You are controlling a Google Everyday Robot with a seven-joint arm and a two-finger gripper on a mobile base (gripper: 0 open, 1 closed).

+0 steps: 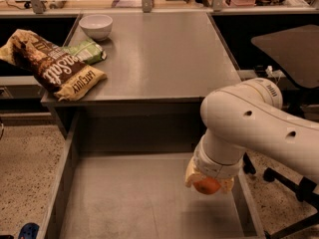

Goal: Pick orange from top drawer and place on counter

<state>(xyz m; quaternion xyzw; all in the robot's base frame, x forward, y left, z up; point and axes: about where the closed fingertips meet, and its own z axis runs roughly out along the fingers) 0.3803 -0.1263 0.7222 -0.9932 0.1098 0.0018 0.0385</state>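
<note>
The orange (206,185) is small, round and bright orange. It sits between the pale fingers of my gripper (208,182), which is shut on it below the white arm. The gripper holds it above the right part of the open top drawer (124,198), a wide grey box with low side walls. The counter (159,54) is the flat grey tabletop behind the drawer, with its front edge just above and left of the gripper.
A white bowl (96,25), a brown snack bag (52,66) and a green packet (87,51) lie on the counter's left side. A dark angular side table (291,49) stands at the right. A blue object (28,231) lies on the floor at lower left.
</note>
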